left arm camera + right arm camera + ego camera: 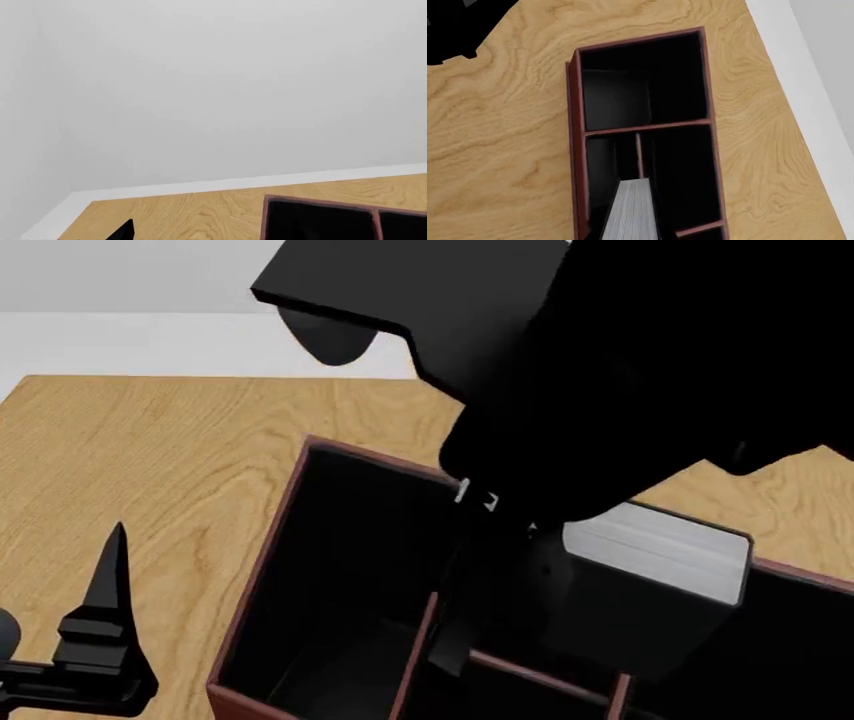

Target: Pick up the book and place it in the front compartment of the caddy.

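Note:
The caddy is a red-brown box with black lining and thin dividers, standing on the wooden table. The book, black-covered with white page edges, is held upright over the caddy's middle cells by my right gripper, which is shut on it. In the right wrist view the book's page edges lie above the thin divider between two narrow cells of the caddy. Whether its lower end is inside a cell I cannot tell. My left gripper stands open beside the caddy, holding nothing, with one fingertip showing near the caddy's corner.
My right arm fills the upper right of the head view and hides the caddy's far side. A white wall and a pale floor strip lie past the table's edge.

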Controlling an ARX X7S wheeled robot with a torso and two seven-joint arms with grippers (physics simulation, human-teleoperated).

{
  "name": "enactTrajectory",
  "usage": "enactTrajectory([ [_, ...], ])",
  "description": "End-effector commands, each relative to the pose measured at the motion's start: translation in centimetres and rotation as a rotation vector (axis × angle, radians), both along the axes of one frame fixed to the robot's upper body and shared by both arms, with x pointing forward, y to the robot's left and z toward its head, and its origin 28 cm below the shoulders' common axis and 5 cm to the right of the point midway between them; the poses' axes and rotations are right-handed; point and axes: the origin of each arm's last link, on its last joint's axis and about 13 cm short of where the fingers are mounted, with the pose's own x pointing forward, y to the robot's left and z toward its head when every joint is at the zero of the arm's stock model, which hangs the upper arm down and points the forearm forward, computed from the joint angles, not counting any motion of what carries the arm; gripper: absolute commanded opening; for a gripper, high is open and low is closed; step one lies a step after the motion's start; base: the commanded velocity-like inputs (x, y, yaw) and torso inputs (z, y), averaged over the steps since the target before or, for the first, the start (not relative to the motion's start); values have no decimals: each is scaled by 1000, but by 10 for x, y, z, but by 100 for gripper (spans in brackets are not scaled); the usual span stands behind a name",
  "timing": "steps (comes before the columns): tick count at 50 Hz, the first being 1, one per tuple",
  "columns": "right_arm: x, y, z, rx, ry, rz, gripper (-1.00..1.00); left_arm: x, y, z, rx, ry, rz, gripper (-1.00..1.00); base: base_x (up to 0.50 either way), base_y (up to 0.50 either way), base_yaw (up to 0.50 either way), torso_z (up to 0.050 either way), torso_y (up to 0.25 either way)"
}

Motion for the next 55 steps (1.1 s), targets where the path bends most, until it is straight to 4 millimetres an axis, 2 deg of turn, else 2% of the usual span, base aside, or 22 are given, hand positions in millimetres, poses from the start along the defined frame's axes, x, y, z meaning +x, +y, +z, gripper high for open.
enactTrajectory([
  [1, 19, 3, 6, -52, -39, -28, -100, 0, 1, -2, -4, 3, 3, 100, 0, 0, 0, 0, 0],
  [21, 47, 10, -6, -79, -28, -25, -100, 0, 3, -3, -5, 4, 14, 100, 0, 0, 0, 1, 1],
  [30, 54, 15, 0, -56, -48, -11, -100, 2, 4, -2, -3, 3, 16, 100, 0, 0, 0, 0, 1],
  [55, 67, 23, -10, -30, -44, -4, -100, 0, 6, -3, -6, 3, 24, 100, 0, 0, 0, 0, 1],
])
